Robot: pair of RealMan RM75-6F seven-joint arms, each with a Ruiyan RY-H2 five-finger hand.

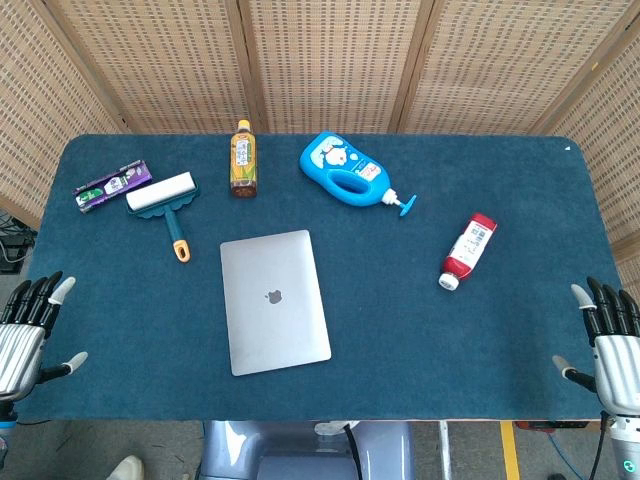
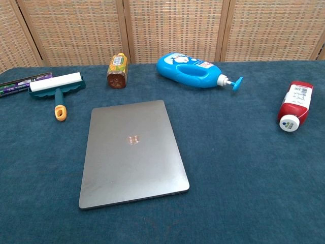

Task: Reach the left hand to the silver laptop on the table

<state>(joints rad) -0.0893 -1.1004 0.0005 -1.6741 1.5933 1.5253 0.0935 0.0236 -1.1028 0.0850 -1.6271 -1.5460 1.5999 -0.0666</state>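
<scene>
A closed silver laptop (image 1: pixel 274 299) lies flat near the middle of the blue table, lid up; the chest view shows the laptop (image 2: pixel 131 151) close in front. My left hand (image 1: pixel 28 335) hangs open at the table's left front edge, fingers spread, well to the left of the laptop and apart from it. At the right front edge my right hand (image 1: pixel 612 345) is open too, holding nothing. Neither hand appears in the chest view.
Behind the laptop lie a lint roller (image 1: pixel 165 200), a purple packet (image 1: pixel 112 184), a tea bottle (image 1: pixel 243 159), a blue pump bottle (image 1: pixel 345 170) and a red-and-white bottle (image 1: pixel 468 250). Woven screens (image 1: pixel 320 60) stand behind the table.
</scene>
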